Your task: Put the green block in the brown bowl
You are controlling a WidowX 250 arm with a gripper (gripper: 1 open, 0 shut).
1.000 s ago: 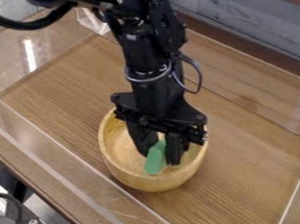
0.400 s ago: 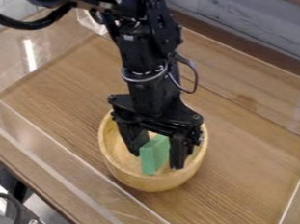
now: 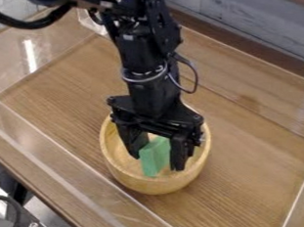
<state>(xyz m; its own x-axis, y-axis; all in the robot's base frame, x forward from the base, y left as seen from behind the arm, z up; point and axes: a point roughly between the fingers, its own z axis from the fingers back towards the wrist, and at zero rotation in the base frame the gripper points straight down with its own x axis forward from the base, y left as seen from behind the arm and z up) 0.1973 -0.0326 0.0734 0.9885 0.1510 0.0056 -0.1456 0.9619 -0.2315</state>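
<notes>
Now at the release step. Gripper [image 3: 157,145] pointed steeply down into the bowl [image 3: 118,169], jaws spread wide apart, 1 finger on each side of the block [image 3: 155,158]. A gap showed between the block and the fingers, so I judged nothing was clamped.

Block: inside the bowl, leaning tilted rather than lying flat, its lower end toward the bowl's near wall and its upper end up between the jaws. Whether the lower end rested on the bowl's floor or against the wall, I could not tell; the gripper hid part of the inside.

Bowl: sat on the wooden table [image 3: 247,103], directly under the gripper, with the arm rising above it toward the far side.

Judgement: placing looked essentially done, since the block was within the bowl's rim and free of the jaws. Only the retreat remained.

Next move called for: a straight lift out of the bowl with the jaws kept wide. Risk noted: the block leaned close to 1 finger, so a sideways drift could drag it up over the rim or nudge the bowl.
</notes>
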